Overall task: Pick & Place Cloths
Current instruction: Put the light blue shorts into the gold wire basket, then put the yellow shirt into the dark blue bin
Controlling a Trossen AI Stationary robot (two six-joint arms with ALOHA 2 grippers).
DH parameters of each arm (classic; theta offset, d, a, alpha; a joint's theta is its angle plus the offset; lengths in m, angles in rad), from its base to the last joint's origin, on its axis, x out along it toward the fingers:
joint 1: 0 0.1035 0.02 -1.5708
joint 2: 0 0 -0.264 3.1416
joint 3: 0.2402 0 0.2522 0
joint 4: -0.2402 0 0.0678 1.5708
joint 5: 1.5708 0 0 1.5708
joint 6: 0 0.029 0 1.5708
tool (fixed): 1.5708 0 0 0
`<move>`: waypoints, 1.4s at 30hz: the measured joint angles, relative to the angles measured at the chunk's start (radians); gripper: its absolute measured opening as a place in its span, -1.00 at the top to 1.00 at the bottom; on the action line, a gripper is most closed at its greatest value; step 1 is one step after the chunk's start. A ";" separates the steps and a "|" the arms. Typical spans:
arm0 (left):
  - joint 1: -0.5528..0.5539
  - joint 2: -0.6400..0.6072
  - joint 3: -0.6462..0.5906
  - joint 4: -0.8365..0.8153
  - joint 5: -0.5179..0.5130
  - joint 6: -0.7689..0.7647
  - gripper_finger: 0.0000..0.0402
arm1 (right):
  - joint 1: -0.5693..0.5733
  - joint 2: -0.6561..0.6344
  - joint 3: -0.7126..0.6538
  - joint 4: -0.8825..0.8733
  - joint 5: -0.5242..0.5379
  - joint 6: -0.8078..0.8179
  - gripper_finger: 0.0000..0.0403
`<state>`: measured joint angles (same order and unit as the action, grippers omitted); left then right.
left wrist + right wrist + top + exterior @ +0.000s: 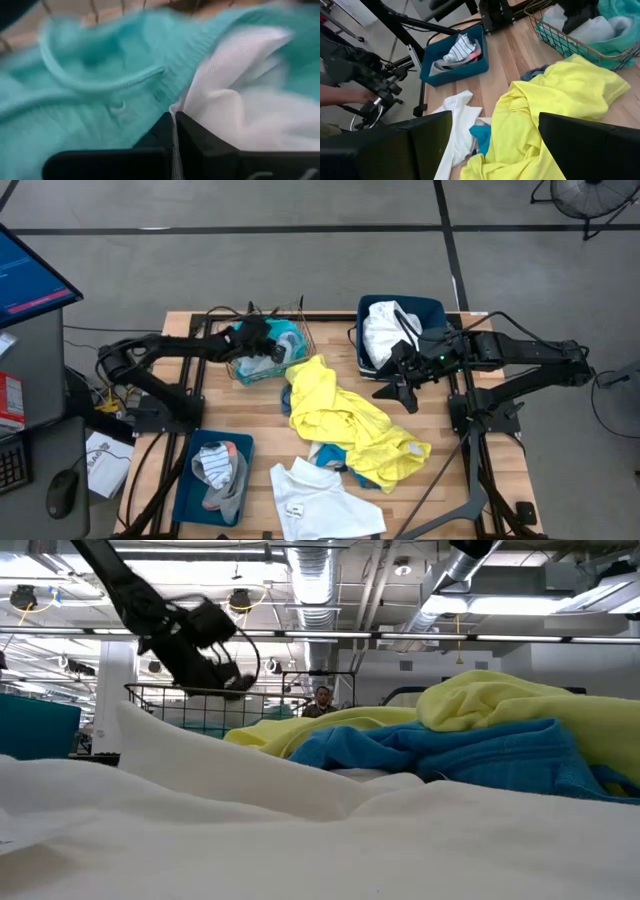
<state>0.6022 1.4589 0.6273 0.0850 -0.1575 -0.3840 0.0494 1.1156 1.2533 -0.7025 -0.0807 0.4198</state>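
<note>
Left tool (175, 131) on white mesh cloth (240, 95)

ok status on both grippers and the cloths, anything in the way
Left gripper shut on white cloth in wire basket. Right gripper open, empty, over table. Nothing blocking.

Left end effector (175, 131) tips buried in fabric in wire basket (300, 330); teal cloth (100, 75) in the left wrist view is blurred, edges cut off. Low view: white cloth (300, 830) fills the foreground and hides the bench. Blue cloth (470, 755) mostly covered by yellow cloth (520, 700). Right end effector (495, 145) fingers cut off by the picture's bottom edge.
</note>
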 joint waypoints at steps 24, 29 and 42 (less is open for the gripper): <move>-0.060 -0.841 0.001 0.129 0.230 -0.014 0.48 | 0.002 0.041 0.001 0.004 0.052 0.026 -0.44; -0.149 -0.953 0.001 0.251 0.275 -0.015 0.44 | 0.026 0.148 0.000 -0.055 0.060 0.099 -0.44; -0.254 -0.981 0.002 0.346 0.290 -0.016 0.20 | 0.309 0.388 0.000 -0.379 0.063 0.364 -0.44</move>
<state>0.3478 0.4782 0.6292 0.4305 0.1328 -0.3997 0.3586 1.5038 1.2532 -1.0810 -0.0173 0.7840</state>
